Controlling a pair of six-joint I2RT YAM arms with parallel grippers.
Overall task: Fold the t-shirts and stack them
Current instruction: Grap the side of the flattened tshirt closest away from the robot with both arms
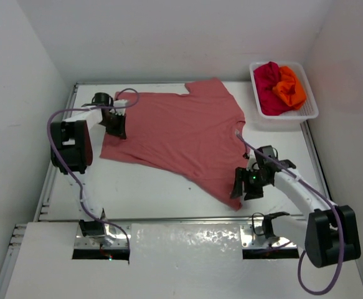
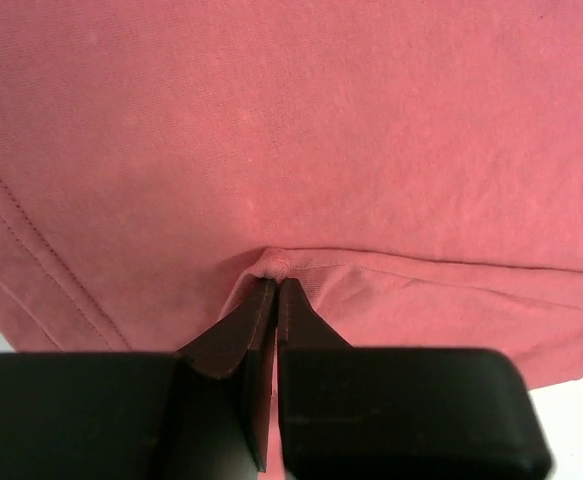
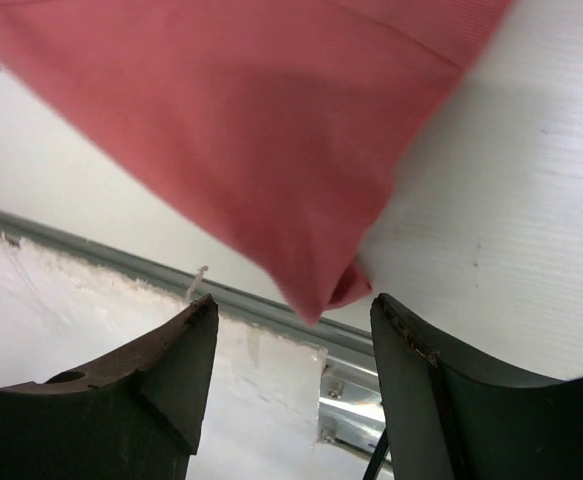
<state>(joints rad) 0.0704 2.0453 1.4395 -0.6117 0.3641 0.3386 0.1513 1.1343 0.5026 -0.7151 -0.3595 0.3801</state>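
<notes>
well, the salmon-pink t-shirt (image 1: 181, 134) lies spread mostly flat across the middle of the white table (image 1: 156, 196), one corner pointing toward the near right. the left gripper (image 1: 116, 126) sits at the shirt's left edge, its jaws pressed together on a small pinch of pink cloth beside a hem. the right gripper (image 1: 246, 189) hangs over the near right corner with its jaws apart, the cloth's tip showing in the gap. at the far right a white basket (image 1: 307, 113) holds the crimson t-shirt (image 1: 266, 84) and the orange t-shirt (image 1: 291, 88), bunched side by side.
</notes>
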